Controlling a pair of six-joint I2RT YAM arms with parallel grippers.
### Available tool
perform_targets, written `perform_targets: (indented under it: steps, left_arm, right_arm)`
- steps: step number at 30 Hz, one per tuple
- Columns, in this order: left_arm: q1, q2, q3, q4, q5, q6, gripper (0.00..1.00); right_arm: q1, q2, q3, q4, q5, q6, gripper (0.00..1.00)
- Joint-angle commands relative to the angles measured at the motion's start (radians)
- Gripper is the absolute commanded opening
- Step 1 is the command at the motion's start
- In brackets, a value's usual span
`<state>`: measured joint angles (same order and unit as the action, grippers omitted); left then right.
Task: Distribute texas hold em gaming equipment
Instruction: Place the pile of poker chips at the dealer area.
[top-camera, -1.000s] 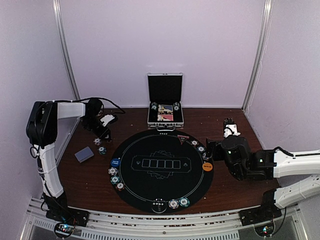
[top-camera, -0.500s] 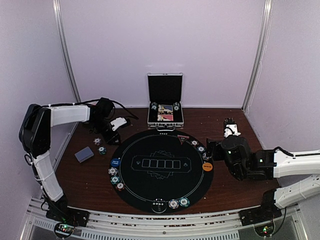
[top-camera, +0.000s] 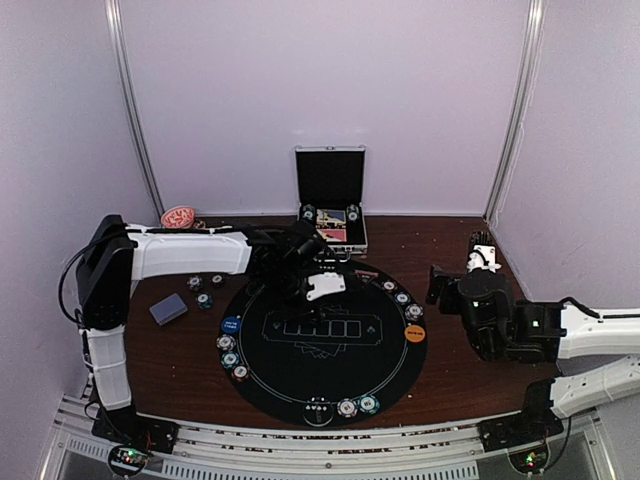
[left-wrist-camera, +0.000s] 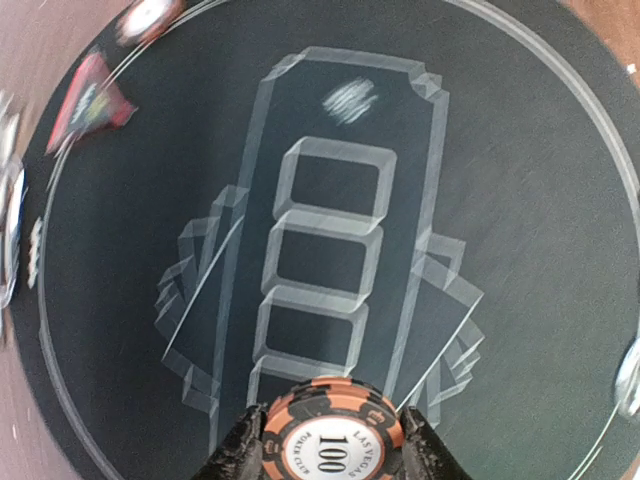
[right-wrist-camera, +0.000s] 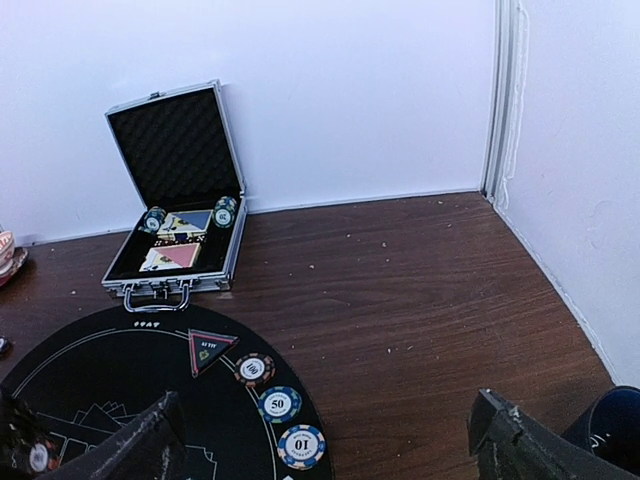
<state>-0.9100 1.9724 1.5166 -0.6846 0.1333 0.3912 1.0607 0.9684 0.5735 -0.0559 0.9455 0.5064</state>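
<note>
Two short stacks of teal chips (right-wrist-camera: 153, 218) stand in the tray of the open silver case (right-wrist-camera: 170, 140), one at each back corner. Between and in front of them lie two flat packs (right-wrist-camera: 172, 258), one bluish and one red; you cannot read what they are. The case sits at the back of the bench (top-camera: 470, 240), lid upright, just behind the round black mat (top-camera: 330, 375). Your left claw (left-wrist-camera: 332, 450) is pinched narrow on an orange-and-black poker chip (left-wrist-camera: 335, 425) marked 100, held flat above the mat's printed boxes. Your right claw (right-wrist-camera: 325, 445) stands wide with nothing in it, near the mat's right edge, where a chip marked 50 (right-wrist-camera: 279, 403) lies. More chips ring the mat, with the blue disc (top-camera: 231, 325) at left and the orange disc (top-camera: 414, 333) at right. The grey-blue cards (top-camera: 168, 308) lie on the bench left of the mat. A dark blue mug (right-wrist-camera: 612, 420) shows beside the right claw, its inside hidden.
</note>
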Motion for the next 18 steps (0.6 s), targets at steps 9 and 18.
perform_targets:
  steps: [9, 18]
  left_arm:
    - [-0.276, 0.25, 0.343, -0.096, 0.017, -0.026, 0.34]
    - [-0.367, 0.311, 0.395, -0.112, 0.048, -0.035, 0.34]
  right_arm:
    - [0.002, -0.14, -0.04, -0.025, 0.091, 0.04, 1.0]
    - [0.004, -0.165, -0.045, -0.017, 0.064, 0.034, 1.0]
